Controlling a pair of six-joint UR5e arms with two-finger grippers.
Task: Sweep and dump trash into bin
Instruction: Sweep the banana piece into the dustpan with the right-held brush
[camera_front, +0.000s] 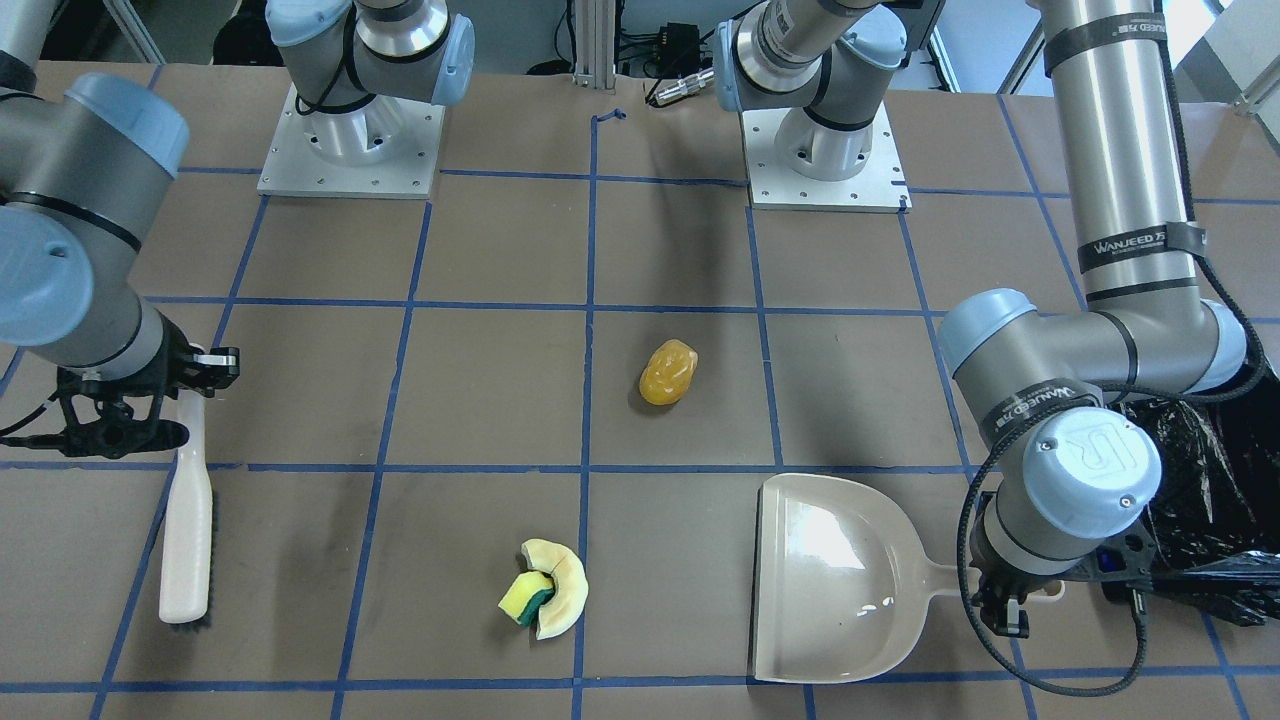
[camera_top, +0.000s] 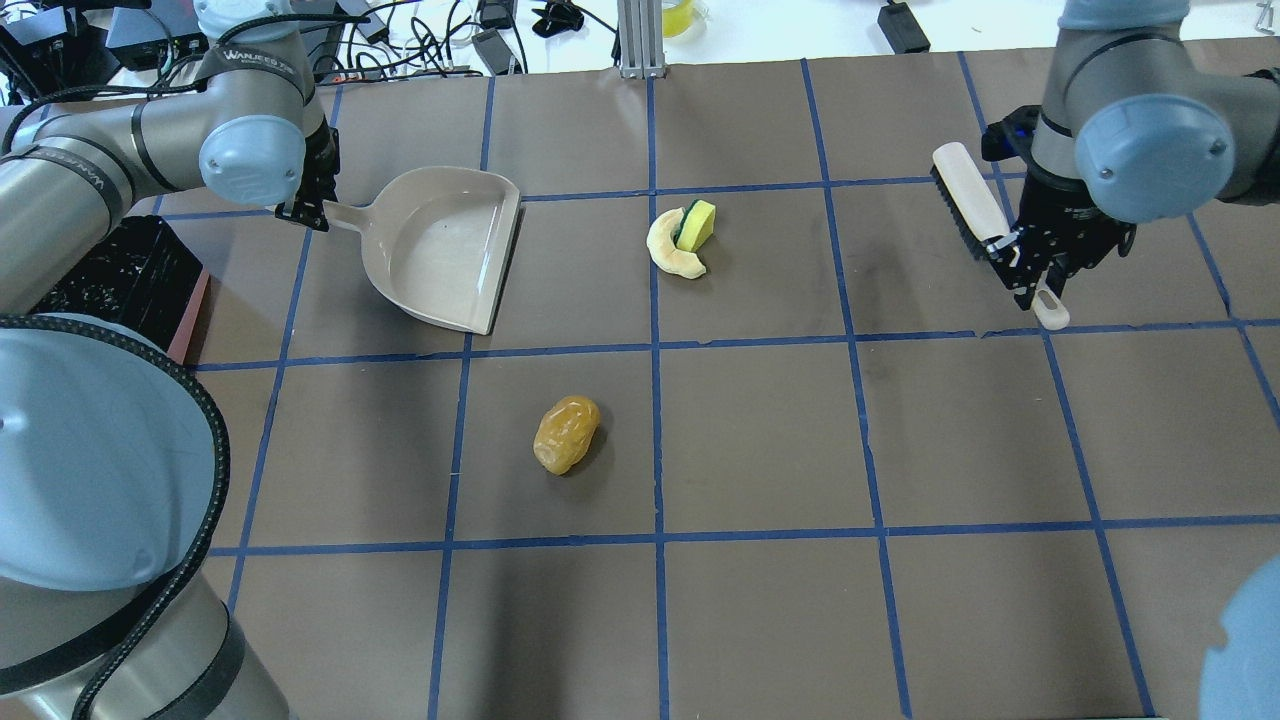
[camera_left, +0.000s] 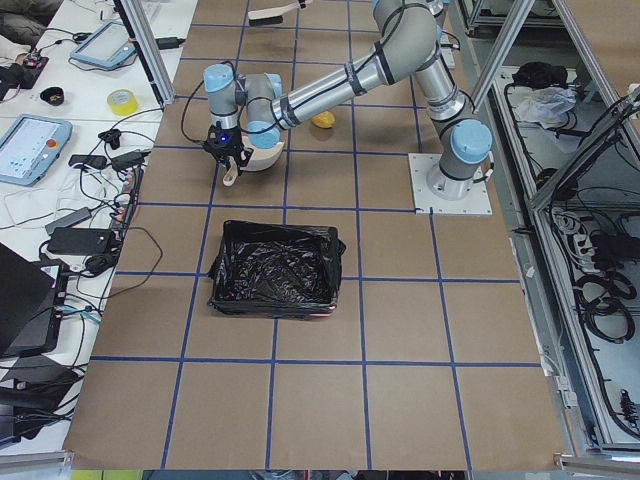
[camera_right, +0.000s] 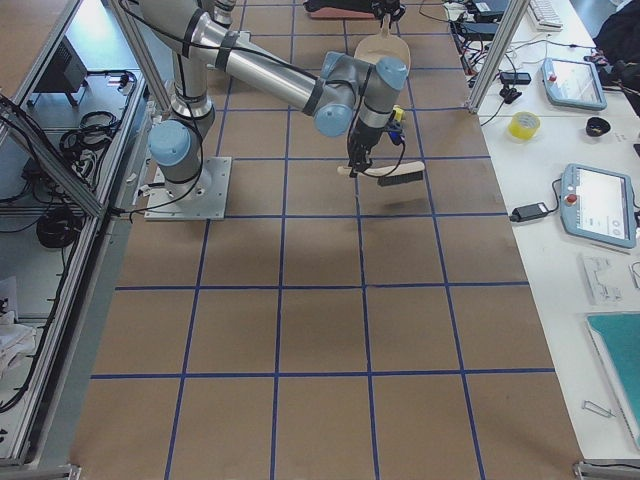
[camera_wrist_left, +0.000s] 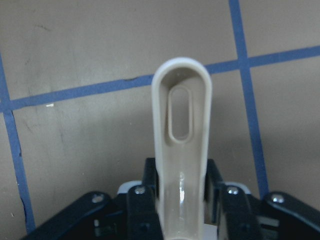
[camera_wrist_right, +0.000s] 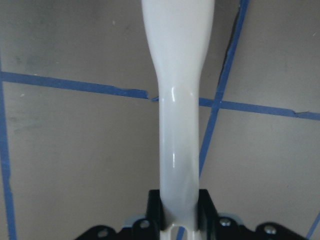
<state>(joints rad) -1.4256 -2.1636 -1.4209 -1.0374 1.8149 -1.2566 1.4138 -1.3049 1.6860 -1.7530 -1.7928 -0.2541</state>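
Note:
The trash lies on the table: an amber lumpy piece (camera_front: 668, 372) (camera_top: 566, 434) near the middle, and a cream crescent slice (camera_front: 562, 590) (camera_top: 668, 252) with a yellow-and-green sponge block (camera_front: 524, 596) (camera_top: 697, 224) tucked against it. My left gripper (camera_top: 310, 207) (camera_wrist_left: 181, 197) is shut on the handle of the beige dustpan (camera_front: 830, 575) (camera_top: 440, 250). My right gripper (camera_top: 1030, 272) (camera_wrist_right: 180, 210) is shut on the handle of a white brush (camera_front: 187, 530) (camera_top: 962, 200). The bin (camera_left: 275, 268) (camera_top: 120, 270), lined with a black bag, stands beside the left arm.
Both arm bases (camera_front: 350, 135) (camera_front: 825, 150) stand at the table's robot side. Blue tape lines grid the brown table (camera_top: 760, 440). Tablets, tape and cables lie on side benches (camera_left: 35, 145) past the table's edge.

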